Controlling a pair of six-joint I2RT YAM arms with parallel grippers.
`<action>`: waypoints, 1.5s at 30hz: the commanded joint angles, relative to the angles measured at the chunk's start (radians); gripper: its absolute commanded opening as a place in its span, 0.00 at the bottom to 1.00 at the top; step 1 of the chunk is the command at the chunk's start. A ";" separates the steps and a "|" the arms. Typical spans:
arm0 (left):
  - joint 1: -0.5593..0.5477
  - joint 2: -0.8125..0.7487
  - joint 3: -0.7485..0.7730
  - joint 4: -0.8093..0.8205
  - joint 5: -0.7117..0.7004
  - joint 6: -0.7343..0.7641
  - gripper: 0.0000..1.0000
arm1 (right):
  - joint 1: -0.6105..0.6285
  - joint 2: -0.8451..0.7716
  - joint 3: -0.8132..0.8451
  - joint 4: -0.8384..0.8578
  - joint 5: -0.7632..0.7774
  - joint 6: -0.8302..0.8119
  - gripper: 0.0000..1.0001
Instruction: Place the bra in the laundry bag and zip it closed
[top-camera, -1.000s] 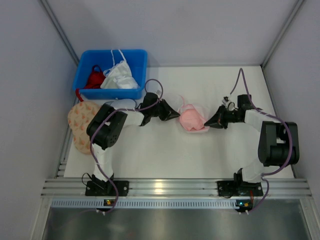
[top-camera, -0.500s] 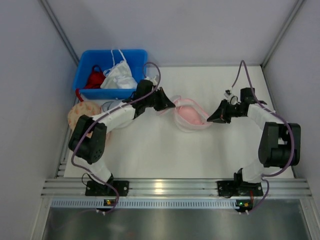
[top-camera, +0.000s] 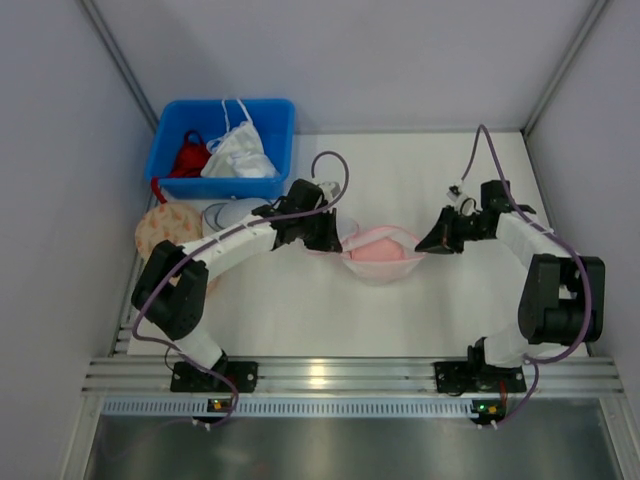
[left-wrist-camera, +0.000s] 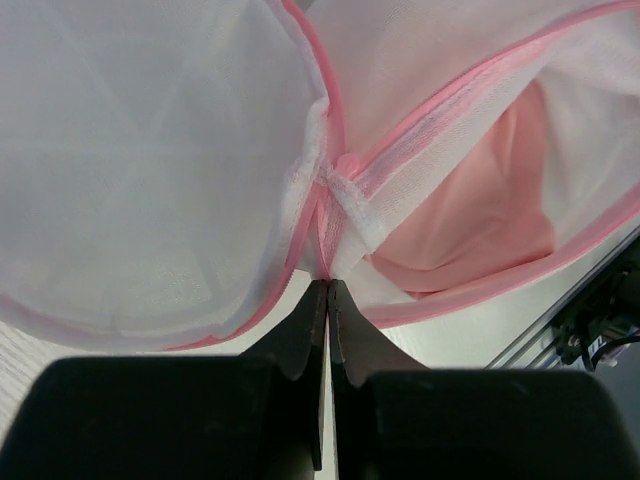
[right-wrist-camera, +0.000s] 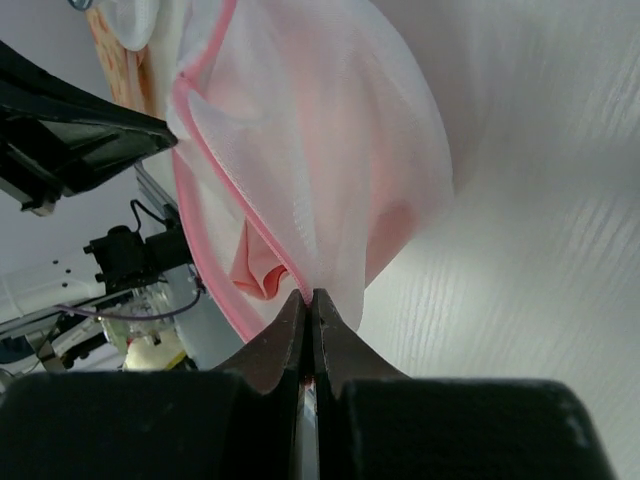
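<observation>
The laundry bag (top-camera: 382, 266), white mesh with pink rims, hangs stretched between my two grippers over the middle of the table. The pale pink bra (top-camera: 378, 247) lies inside it and shows through the mesh. My left gripper (top-camera: 336, 236) is shut on the bag's middle; in the left wrist view the left gripper (left-wrist-camera: 327, 283) pinches the seam where the two discs of the laundry bag (left-wrist-camera: 150, 170) join, with the bra (left-wrist-camera: 480, 215) to the right. My right gripper (top-camera: 421, 243) is shut on the right end; the right gripper (right-wrist-camera: 308, 295) grips the pink rim of the laundry bag (right-wrist-camera: 340, 130), with the bra (right-wrist-camera: 255, 272) behind it.
A blue bin (top-camera: 276, 125) at the back left holds a red garment (top-camera: 187, 158) and a white garment (top-camera: 240, 152). A beige orange-patterned pouch (top-camera: 162, 228) and a dark-rimmed mesh disc (top-camera: 225, 213) lie behind and partly under the left arm. Grey walls close in both sides.
The left gripper closed on the bag's middle seam. The bag, bunched on the table a second ago, now hangs spread wide between both grippers.
</observation>
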 joint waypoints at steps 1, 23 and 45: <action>0.002 -0.003 -0.010 0.007 0.032 0.047 0.05 | 0.008 -0.057 0.000 -0.024 0.010 -0.044 0.00; 0.218 0.035 -0.030 0.015 -0.175 0.199 0.52 | 0.008 -0.091 0.055 -0.113 0.060 -0.104 0.75; 0.318 0.307 0.078 0.158 0.120 0.222 0.00 | -0.129 -0.106 0.157 -0.228 0.053 -0.205 0.86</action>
